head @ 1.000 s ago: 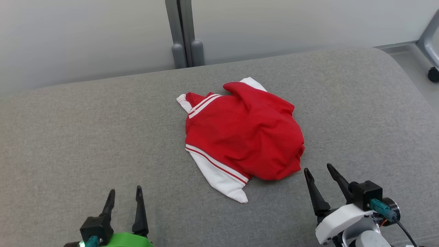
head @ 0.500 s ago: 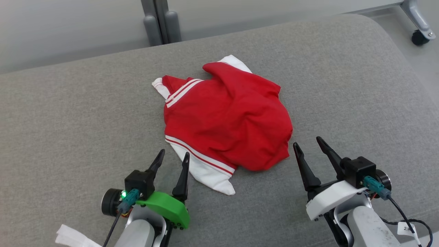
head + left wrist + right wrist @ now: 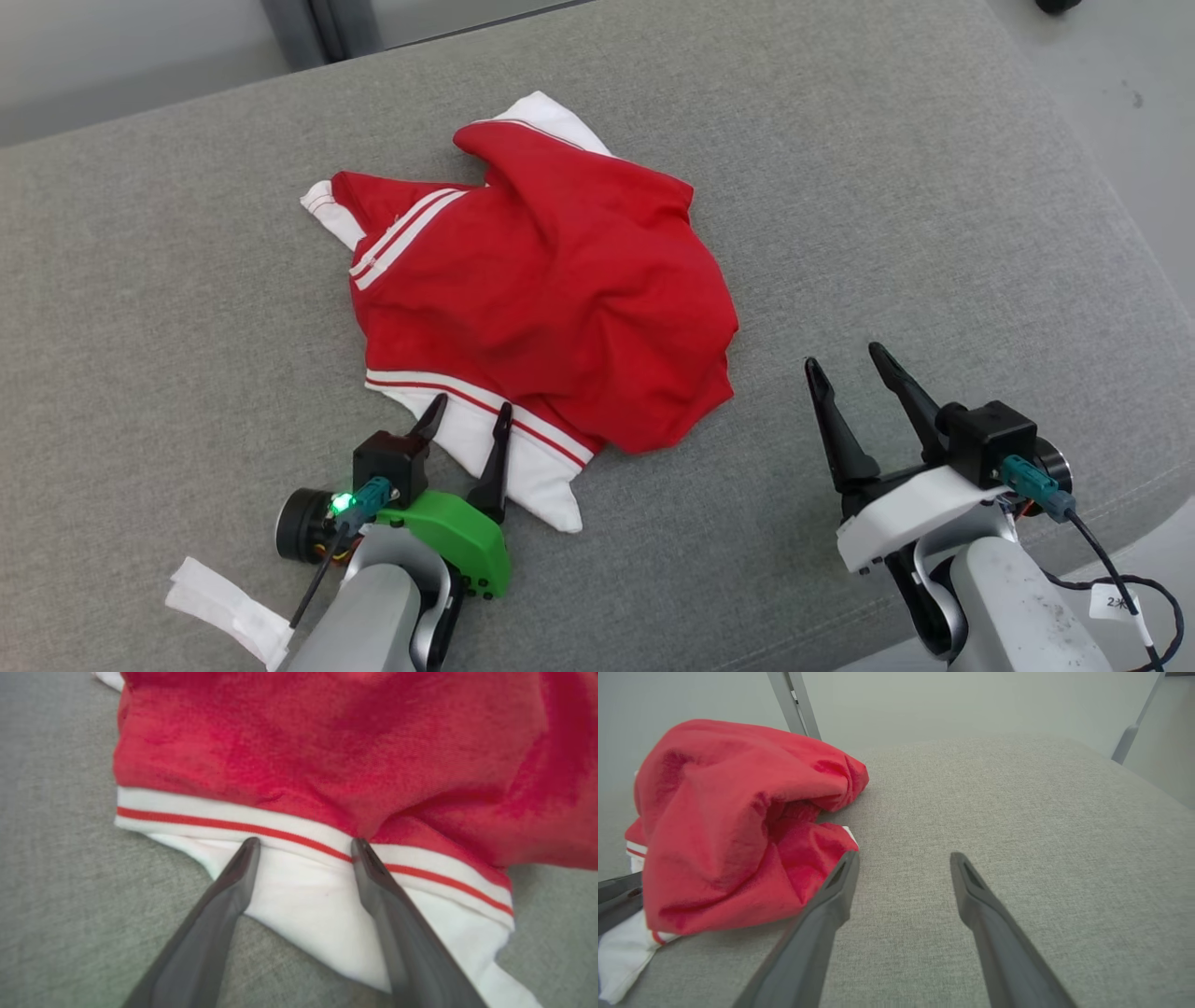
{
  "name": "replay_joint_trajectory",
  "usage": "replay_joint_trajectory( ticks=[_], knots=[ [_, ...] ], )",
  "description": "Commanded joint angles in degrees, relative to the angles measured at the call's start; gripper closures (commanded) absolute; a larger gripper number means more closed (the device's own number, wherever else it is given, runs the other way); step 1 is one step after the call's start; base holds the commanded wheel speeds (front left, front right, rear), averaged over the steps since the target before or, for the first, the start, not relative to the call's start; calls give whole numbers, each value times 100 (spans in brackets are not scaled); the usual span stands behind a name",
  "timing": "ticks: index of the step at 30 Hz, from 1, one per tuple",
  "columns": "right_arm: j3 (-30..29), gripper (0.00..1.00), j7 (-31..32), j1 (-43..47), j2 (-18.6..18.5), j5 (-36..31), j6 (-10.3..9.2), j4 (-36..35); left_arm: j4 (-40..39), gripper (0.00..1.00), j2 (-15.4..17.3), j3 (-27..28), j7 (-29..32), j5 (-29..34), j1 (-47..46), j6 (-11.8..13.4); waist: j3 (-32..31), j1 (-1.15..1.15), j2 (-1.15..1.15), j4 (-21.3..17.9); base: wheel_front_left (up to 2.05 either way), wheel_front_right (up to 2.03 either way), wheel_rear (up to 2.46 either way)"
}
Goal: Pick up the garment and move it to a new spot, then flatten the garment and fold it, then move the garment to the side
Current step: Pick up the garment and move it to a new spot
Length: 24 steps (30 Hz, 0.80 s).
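Where the head view looks down, one garment [image 3: 551, 299] lies crumpled a little left of the frame's centre on a grey padded surface [image 3: 934, 187]. It is red, with white sleeves and white bands carrying red stripes. Two grippers show, each with two dark fingers. At lower left the left gripper [image 3: 471, 404] has its fingers spread wide and holds nothing, its tips over the white sleeve at the garment's lower edge. At lower right the right gripper [image 3: 845, 357] is likewise spread wide and empty, over bare surface just right of the red cloth. One white strip [image 3: 224, 607] shows at the bottom left corner beside the left arm, and one small label [image 3: 1111, 602] hangs on the right arm's cable. Along the top left runs a pale wall [image 3: 93, 75] with one grey post [image 3: 313, 28]; pale floor [image 3: 1120, 84] shows at upper right.

In the left wrist view, the two fingers rise apart from the bottom edge, their tips at the striped white band and white fabric between them. Whether they touch the cloth cannot be told. Grey surface shows at the left side.

In the right wrist view, the two fingers stand wide over bare grey surface. The garment is heaped at the left, its red fold just beside the left-hand finger's tip. Behind are the pale wall, one post at the top and one slanted leg [image 3: 1134, 732] at upper right.
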Motion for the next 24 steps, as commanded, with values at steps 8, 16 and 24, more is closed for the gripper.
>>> replay_joint_trajectory(
  ticks=[8,16,24],
  knots=[
    [-67,0,-1,53,-16,-9,-8,72,905,100,28,-439,153,-340,221,-13,-225,0,0,83,0,0,0],
    [-147,0,-1,248,-15,-61,-8,131,-340,100,29,-133,64,-264,42,163,-721,0,0,438,0,0,0],
    [-286,0,-1,496,-15,-125,-8,191,-1614,100,97,257,64,301,-639,-82,-1161,0,0,837,0,0,0]
  ],
)
